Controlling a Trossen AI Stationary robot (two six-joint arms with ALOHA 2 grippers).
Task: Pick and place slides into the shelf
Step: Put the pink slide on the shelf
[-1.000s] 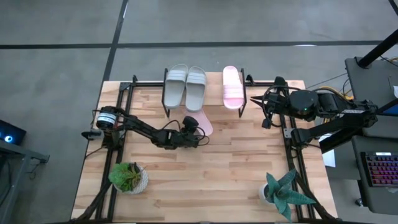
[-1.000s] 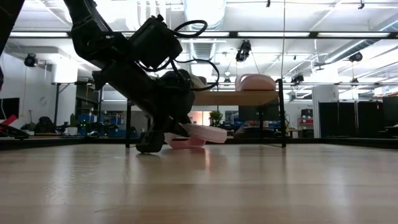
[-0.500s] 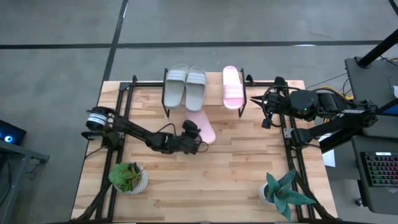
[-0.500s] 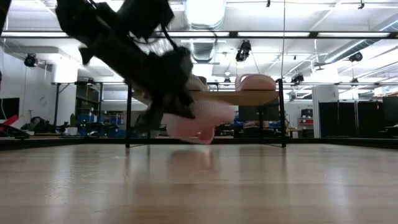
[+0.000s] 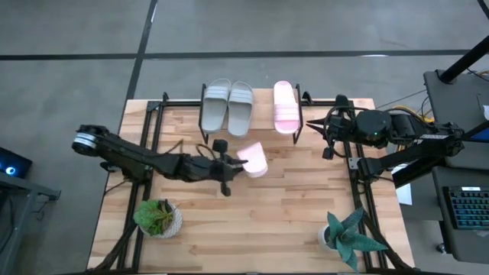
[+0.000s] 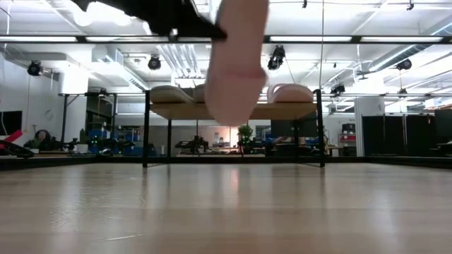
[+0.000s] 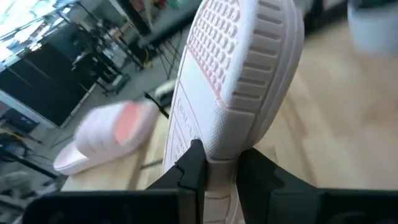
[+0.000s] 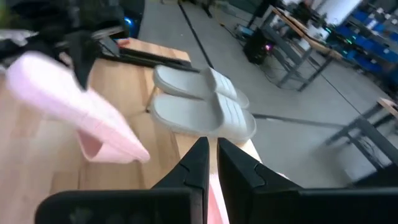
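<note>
My left gripper (image 7: 217,165) was clamped on the edge of a pink slide (image 5: 254,159), its two dark fingers (image 7: 191,163) pressed against the rim with the ribbed sole showing between and above them. I held that slide lifted clear of the table (image 5: 290,206), hanging on edge just in front of the shelf (image 6: 233,110), near the gap between the sandals already on it. In the low view it hung in front of the shelf's plank, with its lower end below the plank.

On the shelf's plank lay two light grey slides (image 5: 228,105), touching side by side at the shelf's left part, and a second pink slide (image 5: 285,106) at its right end, with an open space between the grey pair and that pink one.

My right gripper (image 5: 328,131) waited just beside the shelf's right end, above the table's edge frame; its fingers (image 8: 198,163) stood almost together with only a narrow slit between them, holding nothing.

Two potted plants stood at the table's near edge, well apart from the shelf: one (image 5: 158,217) on the left, one (image 5: 348,237) on the right.
</note>
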